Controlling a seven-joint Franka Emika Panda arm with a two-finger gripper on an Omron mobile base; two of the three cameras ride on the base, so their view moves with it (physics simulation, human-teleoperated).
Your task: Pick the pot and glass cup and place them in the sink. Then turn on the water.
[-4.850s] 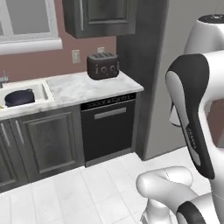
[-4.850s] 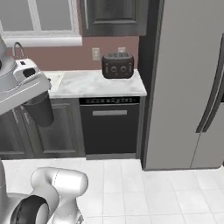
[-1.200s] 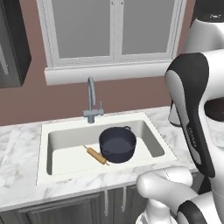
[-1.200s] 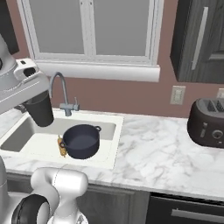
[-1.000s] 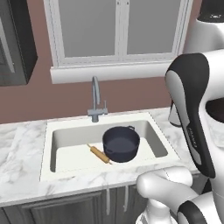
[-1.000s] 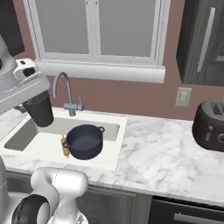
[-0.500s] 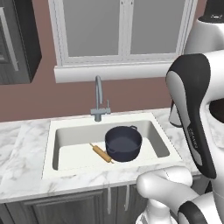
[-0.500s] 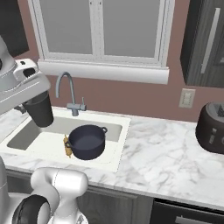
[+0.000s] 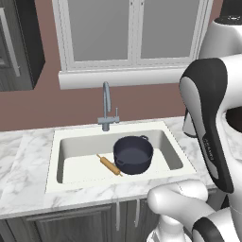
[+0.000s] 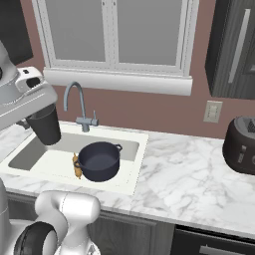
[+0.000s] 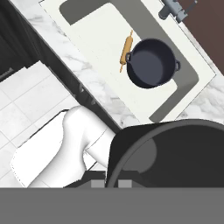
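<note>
The dark navy pot (image 9: 133, 155) (image 10: 98, 161) (image 11: 153, 62) stands inside the white sink (image 9: 75, 151) (image 10: 30, 152) (image 11: 98, 30), toward its right half, below the grey gooseneck faucet (image 9: 107, 106) (image 10: 74, 102). No water comes from the spout. The glass cup (image 10: 45, 125), a dark tumbler, hangs upright short of the sink, and my gripper (image 10: 39, 113) is shut on it. In the hand view the glass cup (image 11: 175, 164) looms large at the lower right, with the fingertips showing at its rim.
A wooden rolling pin (image 9: 109, 165) (image 10: 76, 167) (image 11: 126, 47) lies in the basin just left of the pot. A dark toaster (image 10: 241, 144) sits on the marble counter (image 10: 189, 179) at the right. Behind the faucet are a wall and window.
The whole picture has shifted as the base drove; the sink now sits much further right in both base views. The cup stays in my gripper and the pot has not moved.
</note>
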